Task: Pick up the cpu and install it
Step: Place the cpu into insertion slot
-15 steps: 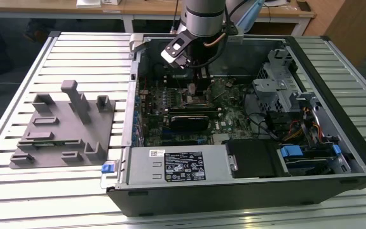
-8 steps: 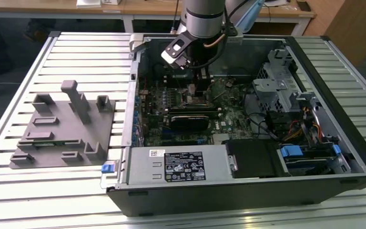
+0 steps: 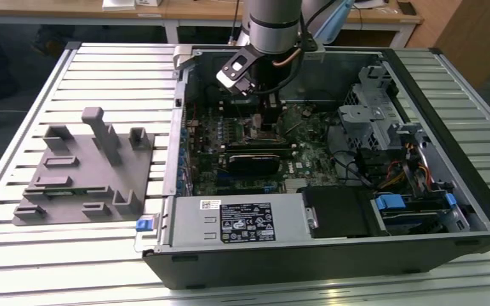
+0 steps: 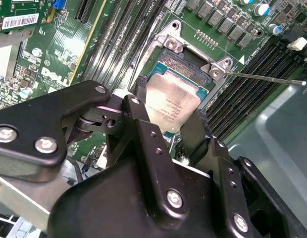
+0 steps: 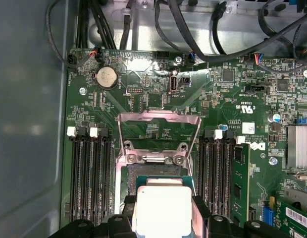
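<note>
Your gripper is clamped on the cpu, so the pickup is done. It hangs just over the open socket, seemingly not yet seated.

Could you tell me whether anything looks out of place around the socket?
Nothing stands out. The socket's plate stands open, and the gripper holds the cpu at the socket, with no visible damage.

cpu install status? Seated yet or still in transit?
Done: pickup; the gripper clamps the thin silvery square cpu between its black fingers. In hand: it is right at the black metal-framed socket, whose silver load frame stands raised. Left: cpu not released, frame not closed; whether it is seated I cannot tell.
</note>
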{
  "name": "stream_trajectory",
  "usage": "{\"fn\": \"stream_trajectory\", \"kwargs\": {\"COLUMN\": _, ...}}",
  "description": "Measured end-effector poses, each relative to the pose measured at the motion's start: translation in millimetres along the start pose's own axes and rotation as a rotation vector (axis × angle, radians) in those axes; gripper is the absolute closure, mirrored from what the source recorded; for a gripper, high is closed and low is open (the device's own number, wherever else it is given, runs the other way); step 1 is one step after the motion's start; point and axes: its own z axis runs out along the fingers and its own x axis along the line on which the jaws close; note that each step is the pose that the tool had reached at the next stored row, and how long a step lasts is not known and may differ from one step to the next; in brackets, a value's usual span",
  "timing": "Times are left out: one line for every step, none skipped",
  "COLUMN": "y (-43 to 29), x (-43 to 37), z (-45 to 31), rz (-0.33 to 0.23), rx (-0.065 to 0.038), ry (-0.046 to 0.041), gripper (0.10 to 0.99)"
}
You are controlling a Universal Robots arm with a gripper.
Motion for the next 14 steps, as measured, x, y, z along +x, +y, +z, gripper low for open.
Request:
{"fn": "stream_trajectory", "kwargs": {"y": 0.0, "x": 0.0, "z": 0.2, "rz": 0.000, "rx": 0.000, "ry": -0.0001, "gripper": 0.561}}
{"fn": "stream_trajectory", "kwargs": {"y": 0.0, "x": 0.0, "z": 0.4, "rz": 0.000, "rx": 0.000, "ry": -0.0001, "gripper": 0.561}}
{"fn": "stream_trajectory", "kwargs": {"y": 0.0, "x": 0.0, "z": 0.6, "rz": 0.000, "rx": 0.000, "ry": 0.0000, "gripper": 0.561}}
{"fn": "stream_trajectory", "kwargs": {"y": 0.0, "x": 0.0, "z": 0.8, "rz": 0.000, "rx": 0.000, "ry": 0.0000, "gripper": 0.561}}
{"fn": "stream_trajectory", "kwargs": {"y": 0.0, "x": 0.0, "z": 1.0, "rz": 0.000, "rx": 0.000, "ry": 0.0000, "gripper": 0.561}}
{"fn": "stream_trajectory", "kwargs": {"y": 0.0, "x": 0.0, "z": 1.3, "rz": 0.000, "rx": 0.000, "ry": 0.0000, "gripper": 0.561}}
{"fn": "stream_trajectory", "kwargs": {"y": 0.0, "x": 0.1, "z": 1.7, "rz": 0.000, "rx": 0.000, "ry": 0.0002, "gripper": 0.561}}
{"fn": "stream_trajectory", "kwargs": {"y": 0.0, "x": 0.1, "z": 2.1, "rz": 0.000, "rx": 0.000, "ry": 0.0002, "gripper": 0.561}}
{"fn": "stream_trajectory", "kwargs": {"y": -0.1, "x": 0.1, "z": 2.7, "rz": 0.000, "rx": 0.000, "ry": 0.0001, "gripper": 0.561}}
{"fn": "stream_trajectory", "kwargs": {"y": -0.1, "x": 0.1, "z": 3.4, "rz": 0.000, "rx": 0.000, "ry": 0.0001, "gripper": 0.561}}
{"fn": "stream_trajectory", "kwargs": {"y": -0.1, "x": 0.1, "z": 4.3, "rz": 0.000, "rx": 0.000, "ry": 0.0000, "gripper": 0.561}}
{"fn": "stream_trajectory", "kwargs": {"y": -0.1, "x": 0.1, "z": 5.3, "rz": 0.000, "rx": 0.000, "ry": 0.0001, "gripper": 0.561}}
{"fn": "stream_trajectory", "kwargs": {"y": 0.2, "x": 0.2, "z": 6.2, "rz": 0.000, "rx": 0.000, "ry": 0.0001, "gripper": 0.561}}
{"fn": "stream_trajectory", "kwargs": {"y": 0.4, "x": 0.3, "z": 7.1, "rz": 0.000, "rx": 0.000, "ry": 0.0001, "gripper": 0.561}}
